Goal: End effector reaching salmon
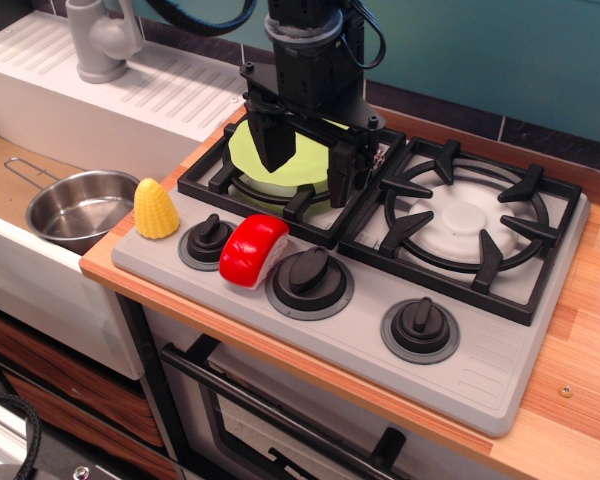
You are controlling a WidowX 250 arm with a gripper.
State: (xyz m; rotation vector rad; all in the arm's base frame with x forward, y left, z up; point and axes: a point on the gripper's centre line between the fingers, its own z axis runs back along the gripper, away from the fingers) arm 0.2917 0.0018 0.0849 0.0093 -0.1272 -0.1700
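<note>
The salmon [252, 250] is a glossy red toy sushi piece on a white rice base. It lies on the grey stove panel between the left knob [208, 240] and the middle knob [309, 275]. The end effector [308, 172] is a black gripper on a bulky black wrist with cables. It hangs over the left burner, behind and slightly right of the salmon, and apart from it. Its two fingers [273, 140] point down and stand apart, with nothing between them.
A lime green plate [298, 158] lies on the left burner grate under the gripper. A yellow toy corn [155, 209] stands at the stove's left edge. A steel pot [80, 208] sits in the sink at left. The right burner [467, 218] and the right knob [420, 325] are to the right.
</note>
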